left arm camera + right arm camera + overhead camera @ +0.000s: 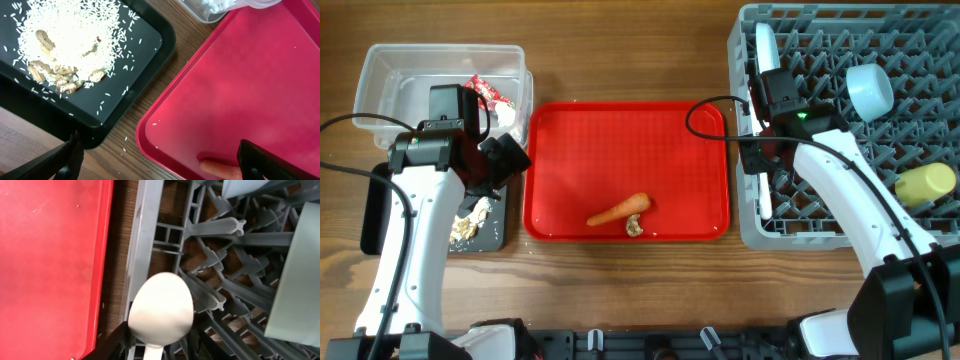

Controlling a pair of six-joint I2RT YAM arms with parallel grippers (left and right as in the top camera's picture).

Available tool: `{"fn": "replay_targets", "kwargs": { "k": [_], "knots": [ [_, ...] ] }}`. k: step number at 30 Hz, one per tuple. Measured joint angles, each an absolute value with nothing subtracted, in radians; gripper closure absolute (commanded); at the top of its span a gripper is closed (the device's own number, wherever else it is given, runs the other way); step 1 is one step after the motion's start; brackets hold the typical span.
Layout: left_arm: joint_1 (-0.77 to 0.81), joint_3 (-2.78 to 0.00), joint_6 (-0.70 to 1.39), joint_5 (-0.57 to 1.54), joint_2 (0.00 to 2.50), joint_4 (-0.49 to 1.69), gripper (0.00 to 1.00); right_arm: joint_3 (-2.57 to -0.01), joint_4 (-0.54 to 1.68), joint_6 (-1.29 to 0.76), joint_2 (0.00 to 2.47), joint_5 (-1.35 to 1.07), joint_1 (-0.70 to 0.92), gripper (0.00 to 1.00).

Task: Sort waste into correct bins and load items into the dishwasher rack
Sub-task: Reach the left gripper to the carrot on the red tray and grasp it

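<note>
Now the left gripper [510, 158] is hovering by the black tray [492, 238] while the right gripper [760, 155] is reaching into the dishwasher rack [840, 225].

From overhead, the carrot [620, 210] is lying on the red tray [570, 140] with a beige scrap [634, 227] just beside it. The wrapper [485, 92] and tissue [505, 115] are sitting in the clear tub [390, 70]. A bowl [869, 90], yellow cup [925, 185] and upright plate [765, 50] are resting in the rack. In the left wrist view, the fingers are gaping wide around nothing, above the gap between black tray and red tray. In the right wrist view, the white spoon [161, 309] is lying over the rack's wall. Whether the fingers are pinching its handle, I cannot tell.
</note>
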State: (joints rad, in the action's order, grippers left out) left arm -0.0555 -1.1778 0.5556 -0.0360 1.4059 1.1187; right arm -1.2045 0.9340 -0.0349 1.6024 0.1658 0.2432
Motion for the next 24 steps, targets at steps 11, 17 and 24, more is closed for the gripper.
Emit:
{"fn": "replay_targets", "kwargs": {
  "k": [11, 17, 24],
  "knots": [
    [-0.056, -1.178, 0.556, -0.036, 1.406, 1.118, 0.01, -1.205, 0.91, -0.087, 1.508, 0.161, 0.24, 0.39],
    [-0.056, -1.178, 0.528, -0.004, 1.406, 1.111, 0.0, -1.205, 0.928, -0.117, 1.346, 0.006, 0.167, 0.25],
    [0.117, -1.177, 0.348, 0.093, 1.406, 1.043, 0.0, -1.205, 0.994, -0.154, 1.34, -0.224, 0.009, 0.08]
  ]
}}
